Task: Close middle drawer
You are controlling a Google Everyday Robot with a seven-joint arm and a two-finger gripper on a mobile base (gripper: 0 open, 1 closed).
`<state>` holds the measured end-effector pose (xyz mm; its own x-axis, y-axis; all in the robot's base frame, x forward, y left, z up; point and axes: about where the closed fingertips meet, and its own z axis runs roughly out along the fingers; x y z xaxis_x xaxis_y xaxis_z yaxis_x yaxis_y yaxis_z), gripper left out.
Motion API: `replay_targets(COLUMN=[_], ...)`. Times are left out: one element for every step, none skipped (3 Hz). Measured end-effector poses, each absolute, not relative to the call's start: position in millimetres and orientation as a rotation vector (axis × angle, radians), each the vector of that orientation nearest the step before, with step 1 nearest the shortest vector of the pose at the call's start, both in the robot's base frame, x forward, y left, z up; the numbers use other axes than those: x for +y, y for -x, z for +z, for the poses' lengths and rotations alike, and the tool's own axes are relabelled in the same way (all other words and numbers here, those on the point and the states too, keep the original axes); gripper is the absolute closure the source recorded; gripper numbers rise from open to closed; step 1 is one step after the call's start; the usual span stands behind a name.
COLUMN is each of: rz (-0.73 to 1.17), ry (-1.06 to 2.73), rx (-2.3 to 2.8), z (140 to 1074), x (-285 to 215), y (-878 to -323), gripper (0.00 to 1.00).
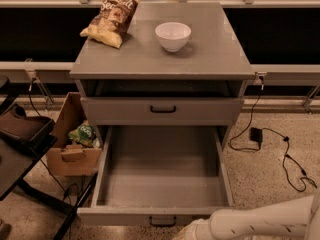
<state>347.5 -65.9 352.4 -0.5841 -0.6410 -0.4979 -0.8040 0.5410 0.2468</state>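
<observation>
**Gripper (pixel 196 231) low at the foot of the cabinet (pixel 162 64), grip state not readable**

Sits at the bottom edge of view, just in front of the cabinet, right of its centre; open or clenched, I cannot tell. Middle drawer (pixel 160 176) is pulled far out of the cabinet toward me, grey, nothing in it. Judgement: stiff box on runners, light while empty, should slide under a steady push, no grasp needed. Best contact: the flat front beside its black handle (pixel 162 220), just left of the gripper.
</observation>
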Motion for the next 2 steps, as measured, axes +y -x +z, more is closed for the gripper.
replay_targets(rz=[0.51,0.489], ry=[1.204,1.207], rx=[2.431,2.431], z=[353.2,353.3], x=[-91.0,-95.7], y=[-382.9,-387.3], gripper=[1.0,1.0])
